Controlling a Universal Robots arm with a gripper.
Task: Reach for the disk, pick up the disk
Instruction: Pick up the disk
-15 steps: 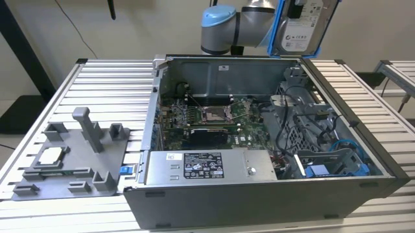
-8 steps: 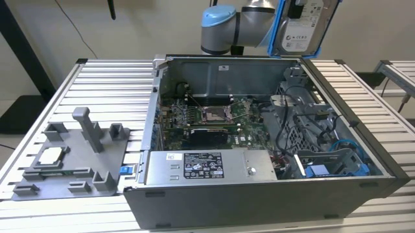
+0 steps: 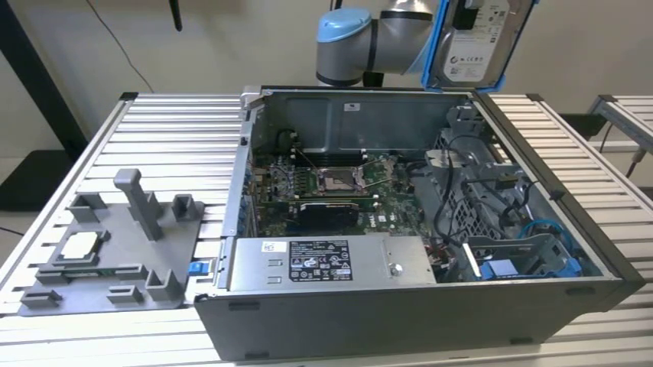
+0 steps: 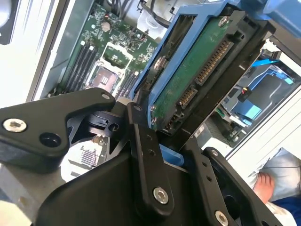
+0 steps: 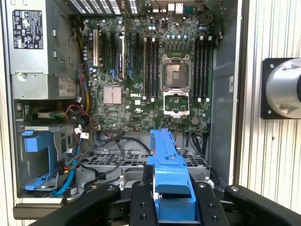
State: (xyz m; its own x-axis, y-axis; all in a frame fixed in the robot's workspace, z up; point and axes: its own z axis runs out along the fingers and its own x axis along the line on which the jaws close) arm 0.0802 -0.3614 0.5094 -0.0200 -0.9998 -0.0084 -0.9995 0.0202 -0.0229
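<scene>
Disk (image 3: 478, 42) clamped in gripper (image 5: 171, 200), above computer case (image 3: 408, 321).

The disk (image 3: 478, 42) hangs in the gripper (image 5: 171, 200) above the open computer case (image 3: 408, 229).

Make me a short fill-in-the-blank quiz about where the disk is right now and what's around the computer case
1. The tool is shut on the ____, held above the open computer case.
2. The carrier framing the disk is coloured ____.
3. In the exterior view, the grey fixture sits on the table to the case's ____.
4. The processor socket on the motherboard is ____.

Missing words: disk; blue; left; empty
</scene>
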